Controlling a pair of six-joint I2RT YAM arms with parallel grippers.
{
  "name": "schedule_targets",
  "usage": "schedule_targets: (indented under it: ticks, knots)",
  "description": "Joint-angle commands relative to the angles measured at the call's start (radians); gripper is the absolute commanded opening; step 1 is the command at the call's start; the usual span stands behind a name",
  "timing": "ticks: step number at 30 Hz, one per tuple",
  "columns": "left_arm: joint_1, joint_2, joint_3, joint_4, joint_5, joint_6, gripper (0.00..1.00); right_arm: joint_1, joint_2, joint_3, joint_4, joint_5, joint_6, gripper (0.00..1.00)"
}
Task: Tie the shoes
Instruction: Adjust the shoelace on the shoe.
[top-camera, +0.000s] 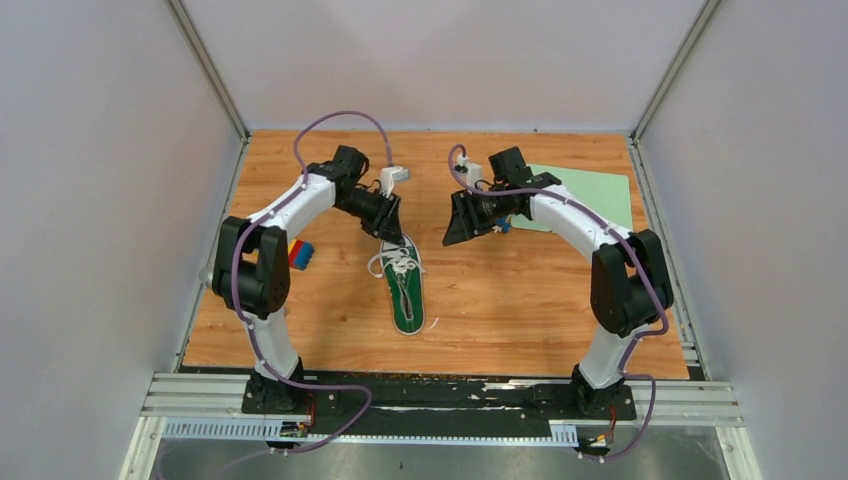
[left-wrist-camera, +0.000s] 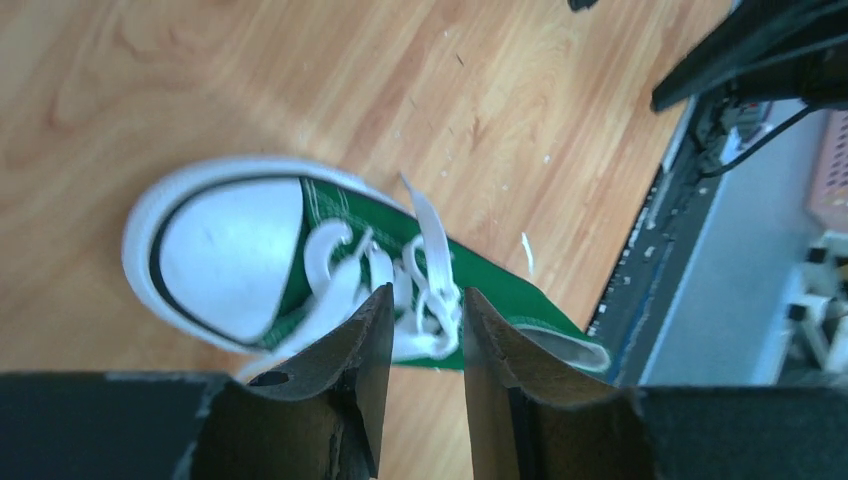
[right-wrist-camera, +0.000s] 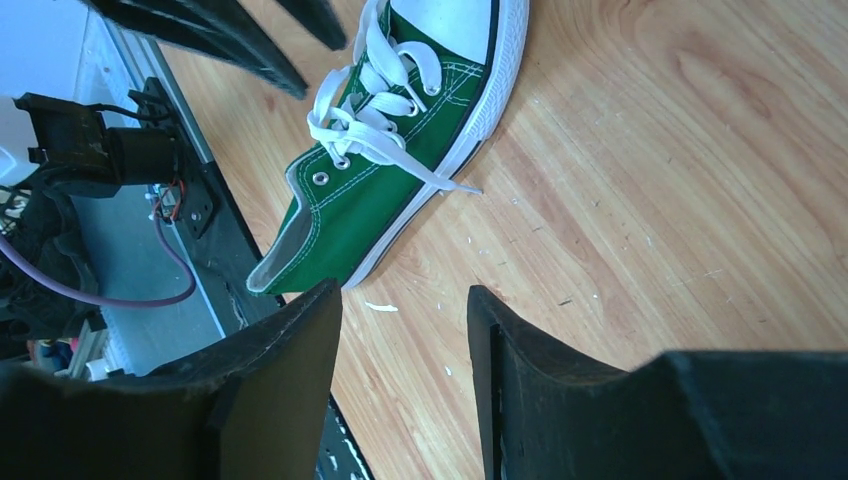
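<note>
Fingers first: your left gripper (left-wrist-camera: 427, 300) has its jaws parted about a quarter with a clear slot between them. As far as I can see nothing is pinched in there. From its wrist cam you look straight through the slot onto the laces (left-wrist-camera: 430, 240), so the tips hang right over the lacing. They might be brushing a strand at 9 o'clock of the slot, can't tell for sure. Your right gripper (right-wrist-camera: 405, 300) is spread wider and holds nothing at all, just bare table (right-wrist-camera: 650, 200) showing between the jaws.

Why like that? My guess is both stand open so each can go for a lace end. The left one is lined up over the lacing and the right one is standing off where its cam sees most of the shoe.

Moving outward: the sneaker (top-camera: 406, 290) sits mid-table on its sole, toe at 12 o'clock, heel at 6 toward the arm bases. From above, the left gripper is at the toe end, roughly 11 to 12 o'clock of the shoe and overlapping it. The right gripper is off at 2 o'clock, well apart from it. The laces look like a loose tangle over the tongue. Some slack spills off the 9 o'clock side and one end trails onto the wood at 3 o'clock. No proper bow yet I'd say, so most of the tying is ahead of you.
</note>
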Motion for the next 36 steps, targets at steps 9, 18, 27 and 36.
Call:
schedule_targets:
  ticks: [9,18,27,36]
  knots:
    - [-0.091,0.173,0.163,-0.208,-0.117,0.387,0.33,0.000,-0.138,-0.085,0.021,0.023,-0.076,0.51]
    - [-0.094,0.161,0.157,-0.279,-0.099,0.470,0.32,0.000,-0.129,-0.074,0.025,0.035,-0.088,0.51]
    - [-0.094,0.097,0.119,-0.258,-0.045,0.466,0.32,0.000,-0.120,-0.067,0.033,0.027,-0.082,0.52]
    - [-0.094,0.124,0.144,-0.359,0.015,0.533,0.30,0.000,-0.119,-0.075,0.041,0.021,-0.076,0.53]
